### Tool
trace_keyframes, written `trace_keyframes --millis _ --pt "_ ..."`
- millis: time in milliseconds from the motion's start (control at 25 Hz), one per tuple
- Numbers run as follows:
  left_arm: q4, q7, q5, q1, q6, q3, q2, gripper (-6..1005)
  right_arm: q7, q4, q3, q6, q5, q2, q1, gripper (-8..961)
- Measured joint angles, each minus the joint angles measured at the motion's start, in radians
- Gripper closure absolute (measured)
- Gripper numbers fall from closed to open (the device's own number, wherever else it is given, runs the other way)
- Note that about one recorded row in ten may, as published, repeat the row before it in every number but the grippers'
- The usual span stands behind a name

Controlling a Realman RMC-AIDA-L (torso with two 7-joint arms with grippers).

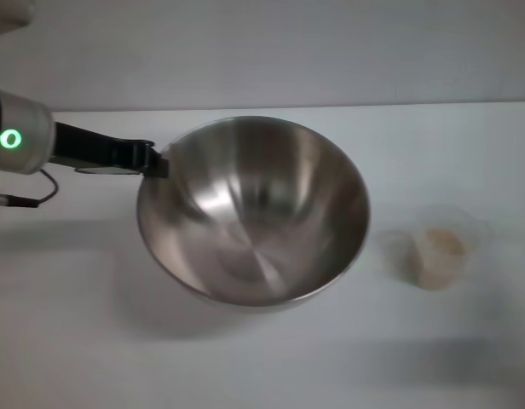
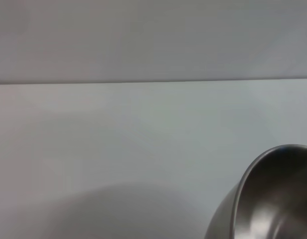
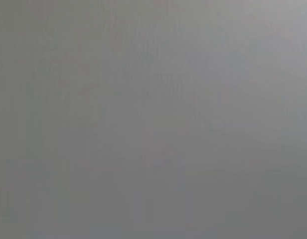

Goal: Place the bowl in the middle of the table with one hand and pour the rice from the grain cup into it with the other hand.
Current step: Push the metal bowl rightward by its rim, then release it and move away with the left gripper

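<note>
The steel bowl (image 1: 254, 209) fills the middle of the head view, tilted a little, with a wide shadow on the white table (image 1: 66, 341) under it. My left gripper (image 1: 154, 159) reaches in from the left and is shut on the bowl's left rim. Part of the bowl's rim and wall (image 2: 273, 199) shows in the left wrist view over the table (image 2: 118, 149). The clear grain cup (image 1: 437, 251) stands upright on the table to the right of the bowl, apart from it, with pale rice (image 1: 440, 245) inside. My right gripper is out of view.
The table's far edge (image 1: 331, 106) runs across the top of the head view, with a grey wall behind it. A thin cable (image 1: 32, 198) hangs from my left arm near the left side. The right wrist view holds only a plain grey surface.
</note>
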Motion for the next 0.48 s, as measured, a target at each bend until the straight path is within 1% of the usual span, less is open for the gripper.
trace_keyframes --millis 40,80,240,280,440,480 --pt "0.0 0.0 0.0 0.0 0.0 0.0 0.0 951 0.0 0.0 0.0 0.0 0.0 0.0 0.0 423" --pt "0.034 -0.005 -0.007 -0.015 0.032 0.023 0.0 951 0.0 0.0 0.0 0.0 0.0 0.0 0.0 423" --pt "0.063 -0.013 -0.01 -0.029 0.069 0.057 -0.001 949 0.0 0.0 0.0 -0.002 0.0 0.0 -0.002 422" --pt "0.096 -0.017 -0.011 -0.044 0.106 0.086 -0.001 949 0.0 0.0 0.0 -0.005 0.0 0.0 -0.003 422" --pt "0.114 -0.018 -0.012 -0.054 0.12 0.094 -0.002 947 0.0 0.0 0.0 -0.006 0.0 0.0 -0.003 422" --pt "0.14 -0.018 -0.012 -0.064 0.141 0.101 -0.003 946 0.0 -0.001 0.0 -0.006 0.0 0.0 -0.003 422"
